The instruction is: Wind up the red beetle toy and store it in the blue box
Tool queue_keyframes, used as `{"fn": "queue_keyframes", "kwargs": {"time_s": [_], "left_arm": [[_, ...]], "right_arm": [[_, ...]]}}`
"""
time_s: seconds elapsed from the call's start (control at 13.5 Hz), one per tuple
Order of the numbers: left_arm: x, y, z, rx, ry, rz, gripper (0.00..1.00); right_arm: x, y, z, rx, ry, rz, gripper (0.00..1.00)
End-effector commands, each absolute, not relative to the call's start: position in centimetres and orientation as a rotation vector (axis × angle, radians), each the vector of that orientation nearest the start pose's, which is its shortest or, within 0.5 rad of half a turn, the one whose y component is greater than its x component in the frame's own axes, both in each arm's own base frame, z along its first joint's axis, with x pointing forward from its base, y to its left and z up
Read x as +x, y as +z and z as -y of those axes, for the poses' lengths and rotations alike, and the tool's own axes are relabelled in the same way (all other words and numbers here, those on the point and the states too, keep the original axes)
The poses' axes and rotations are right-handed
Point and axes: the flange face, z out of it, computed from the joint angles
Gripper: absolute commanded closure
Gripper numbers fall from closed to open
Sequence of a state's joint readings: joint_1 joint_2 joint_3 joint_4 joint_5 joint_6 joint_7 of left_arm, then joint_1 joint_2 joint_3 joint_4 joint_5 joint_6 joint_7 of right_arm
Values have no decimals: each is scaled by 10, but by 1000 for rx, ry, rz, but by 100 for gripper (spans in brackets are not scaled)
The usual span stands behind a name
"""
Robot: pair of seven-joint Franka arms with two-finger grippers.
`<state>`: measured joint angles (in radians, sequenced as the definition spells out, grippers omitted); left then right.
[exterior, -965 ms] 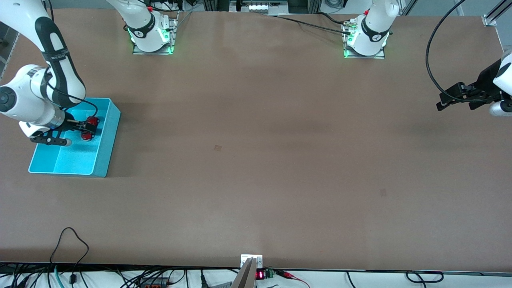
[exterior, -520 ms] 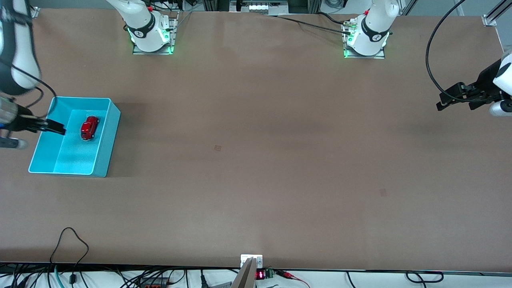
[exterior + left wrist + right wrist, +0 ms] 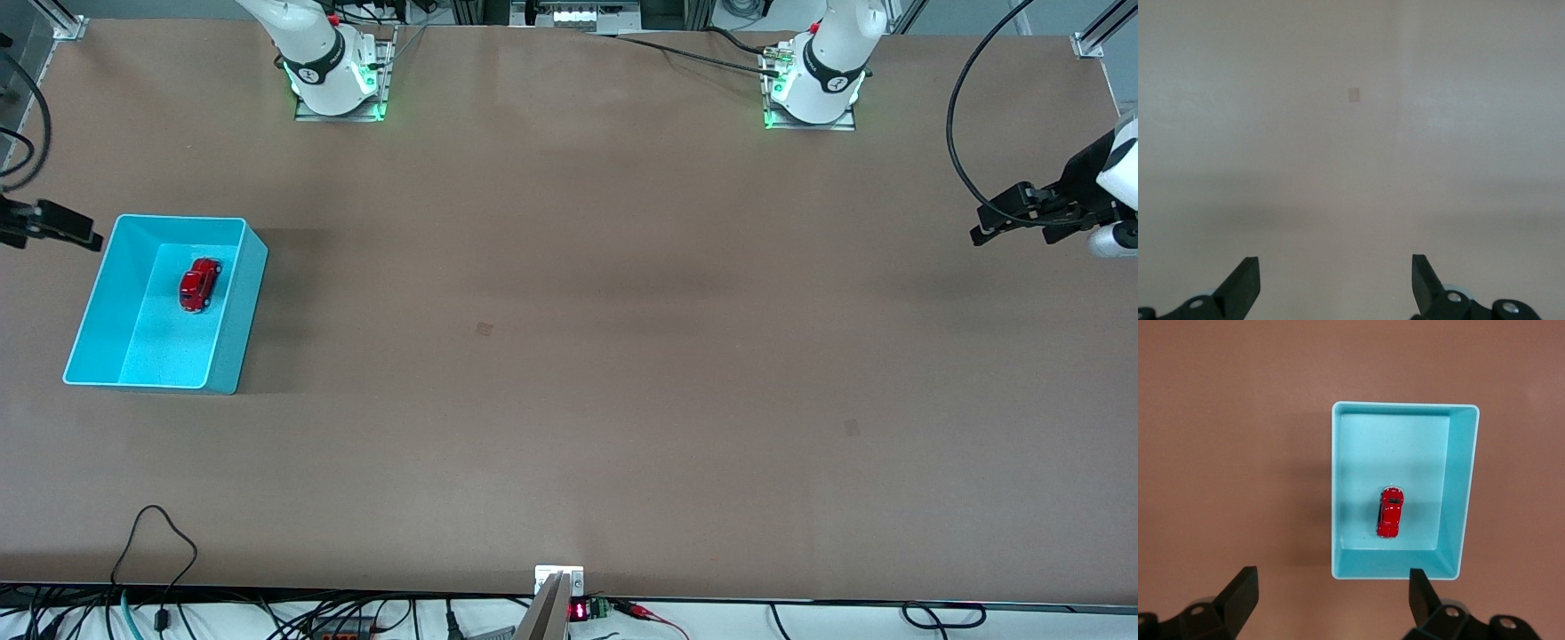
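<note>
One toy car (image 3: 199,284) is seen in the front view, lying on the floor of the blue box (image 3: 238,307) in the part farther from the camera, clear of the walls; the right tool (image 3: 53,224) hangs just off the box's rim toward the right arm's end of the table (image 3: 569,356), and the left tool (image 3: 1009,213) waits over the left arm's end. In the left wrist view, the left tool (image 3: 1336,283) is wide open and empty over bare table. In the right wrist view, the right tool (image 3: 1331,597) is wide open, holding nothing, above the box (image 3: 1458,487) with the car (image 3: 1390,513) inside. Risk, as judged: if wound, the car may roll and strike a wall; an arm dropping low could clip the rim and shift the box.
</note>
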<state>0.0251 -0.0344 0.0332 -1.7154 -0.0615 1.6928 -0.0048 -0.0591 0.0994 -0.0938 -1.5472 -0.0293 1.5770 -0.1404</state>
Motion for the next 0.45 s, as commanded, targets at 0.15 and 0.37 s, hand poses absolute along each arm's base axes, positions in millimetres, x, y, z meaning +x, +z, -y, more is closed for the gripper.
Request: {"fn": "queue_keyframes", "kwargs": {"time_s": [0.15, 0.37], "left_arm": [[547, 594, -28, -3190, -27, 76, 0], [546, 597, -24, -3190, -32, 66, 0]], "right_arm": [[569, 610, 69, -3153, 105, 11, 0], [568, 612, 68, -3153, 102, 14, 0]]}}
